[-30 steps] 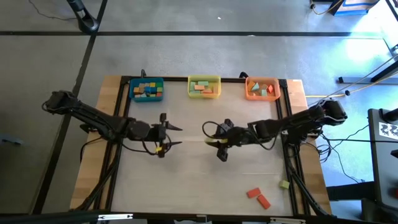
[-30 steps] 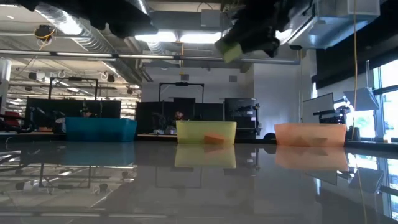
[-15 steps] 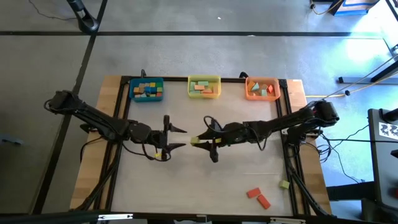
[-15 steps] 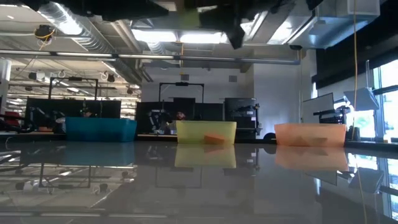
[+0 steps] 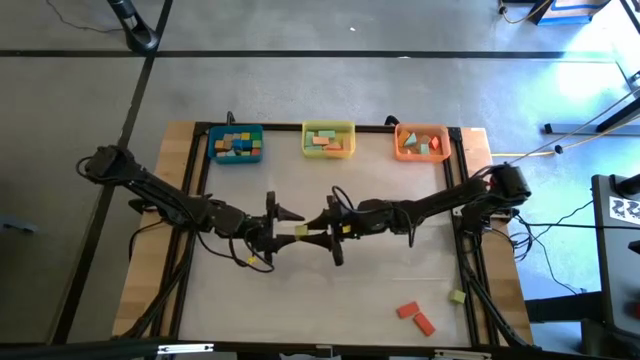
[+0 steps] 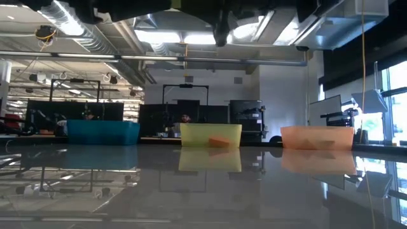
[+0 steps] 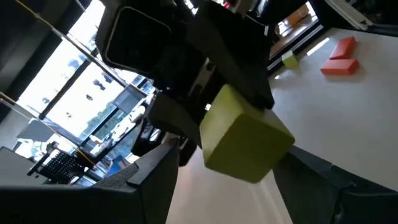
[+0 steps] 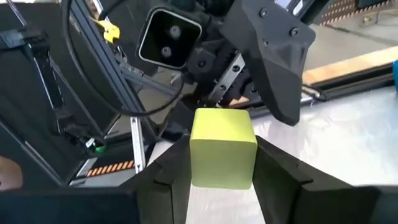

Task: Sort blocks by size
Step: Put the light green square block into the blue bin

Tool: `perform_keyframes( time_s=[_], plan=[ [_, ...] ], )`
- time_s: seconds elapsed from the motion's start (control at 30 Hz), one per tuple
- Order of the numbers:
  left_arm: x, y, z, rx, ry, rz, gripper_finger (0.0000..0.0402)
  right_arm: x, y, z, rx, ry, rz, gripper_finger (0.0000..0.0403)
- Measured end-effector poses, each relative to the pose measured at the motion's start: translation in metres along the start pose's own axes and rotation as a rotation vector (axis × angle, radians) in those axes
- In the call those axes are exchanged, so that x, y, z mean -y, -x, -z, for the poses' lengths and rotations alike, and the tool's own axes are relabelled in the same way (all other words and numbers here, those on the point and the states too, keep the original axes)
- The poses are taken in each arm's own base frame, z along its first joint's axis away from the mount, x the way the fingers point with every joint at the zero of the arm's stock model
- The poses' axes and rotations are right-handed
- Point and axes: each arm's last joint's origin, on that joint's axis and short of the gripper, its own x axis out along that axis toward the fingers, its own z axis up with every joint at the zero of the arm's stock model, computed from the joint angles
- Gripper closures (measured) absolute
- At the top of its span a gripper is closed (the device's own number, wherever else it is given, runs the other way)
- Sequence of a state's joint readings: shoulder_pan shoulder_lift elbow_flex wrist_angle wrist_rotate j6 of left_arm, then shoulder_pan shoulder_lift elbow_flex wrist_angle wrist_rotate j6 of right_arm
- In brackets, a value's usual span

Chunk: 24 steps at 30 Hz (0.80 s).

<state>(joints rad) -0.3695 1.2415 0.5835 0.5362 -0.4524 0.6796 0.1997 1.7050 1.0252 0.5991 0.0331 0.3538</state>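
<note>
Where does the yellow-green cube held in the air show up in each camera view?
High view: yellow-green cube at table centre, between both arms.
Low view: cube partly visible at the top edge, left of centre.
Left wrist view: cube mid-picture.
Right wrist view: cube centre, in the right pincer.
Shared landmark: the left pincer facing it.

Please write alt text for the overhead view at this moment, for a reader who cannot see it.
Above the middle of the table, the right gripper holds a yellow-green cube out to the open left gripper, tip to tip. Blue, yellow and orange bins of blocks line the far edge; two orange bricks and a small green block lie near the right front corner.
</note>
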Motion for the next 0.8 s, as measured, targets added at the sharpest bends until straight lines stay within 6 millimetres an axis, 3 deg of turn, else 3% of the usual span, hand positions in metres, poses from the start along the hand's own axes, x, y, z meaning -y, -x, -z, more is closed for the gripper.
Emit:
perform_keyframes(
  time_s=[0.27,0.63,0.8],
  plan=[
    [0.0038,0.0026,-0.0045,0.024,-0.058,0.009,0.0172,0.0022,-0.0059,0.0049,0.043,-0.018,0.011,0.0261],
    [0.0034,0.0031,-0.0065,0.040,-0.108,0.001,0.0266,0.0015,-0.0076,0.0051,0.071,-0.035,-0.002,0.0260],
    [0.0046,0.0039,-0.0075,0.043,-0.098,0.004,0.0268,0.0018,-0.0076,0.0049,0.081,-0.031,0.022,0.0248]
  ],
)
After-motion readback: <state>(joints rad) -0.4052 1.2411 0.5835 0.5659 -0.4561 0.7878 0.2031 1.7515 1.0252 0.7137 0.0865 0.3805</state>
